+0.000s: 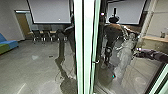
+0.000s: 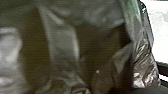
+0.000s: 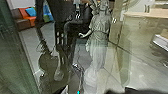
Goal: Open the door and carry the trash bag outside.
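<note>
Office room | projection screen [image 1: 50, 12] | dark chairs [image 1: 36, 34] by table [image 1: 53, 32] | blue-green sofa [image 1: 9, 45] | pale statue [image 3: 99, 37]

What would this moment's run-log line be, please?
pale frame ahead | right arm extended | trash bag close to left wrist camera | statue

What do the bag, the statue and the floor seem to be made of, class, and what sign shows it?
Bag: thin plastic film, shiny, by the bright glints along its creases.
Statue: pale grey and matt, perhaps stone or plaster, by its dull, even folds.
Floor: grey, slightly glossy, possibly polished concrete, by the light streaks on it.
</note>
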